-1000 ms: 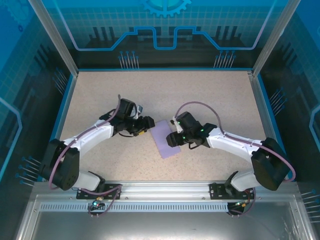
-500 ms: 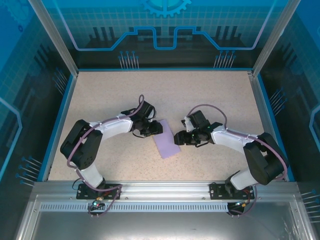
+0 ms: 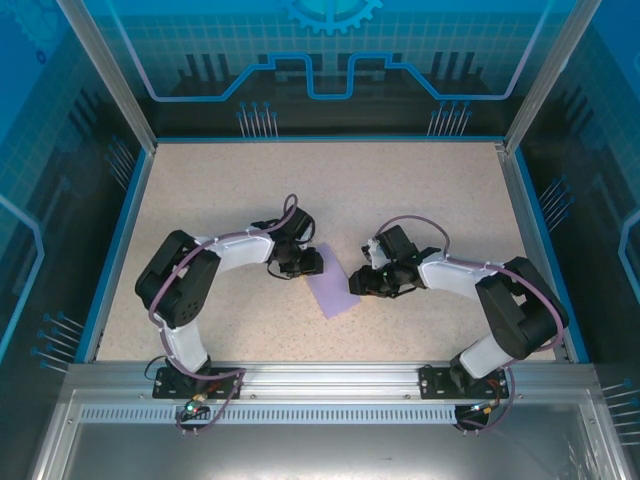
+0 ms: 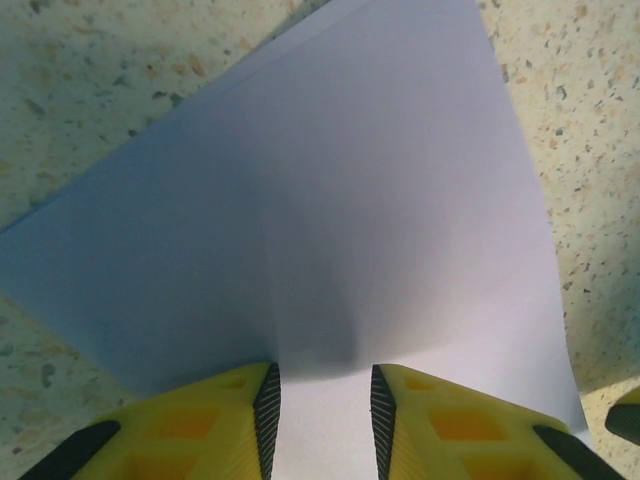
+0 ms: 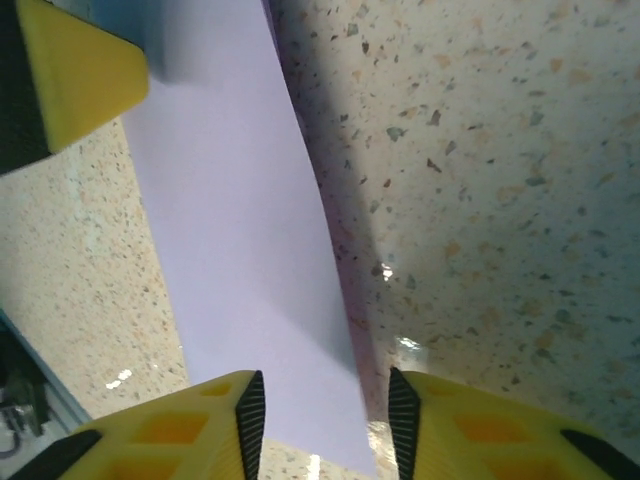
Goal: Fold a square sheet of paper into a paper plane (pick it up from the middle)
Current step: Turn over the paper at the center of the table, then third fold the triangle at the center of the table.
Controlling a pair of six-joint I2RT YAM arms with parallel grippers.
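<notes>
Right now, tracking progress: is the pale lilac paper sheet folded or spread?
Likely folded once: the pale lilac paper sheet lies as a narrow rectangle.

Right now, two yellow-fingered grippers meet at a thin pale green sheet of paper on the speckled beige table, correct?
The thin sheet of paper is pale lilac, not green; the left wrist view shows it. The left gripper and right gripper do meet at it on the speckled beige table.

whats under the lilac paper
The square sheet of paper lies on the speckled table, which shows beside its edges. Whatever is directly beneath the sheet is covered by it.
</notes>
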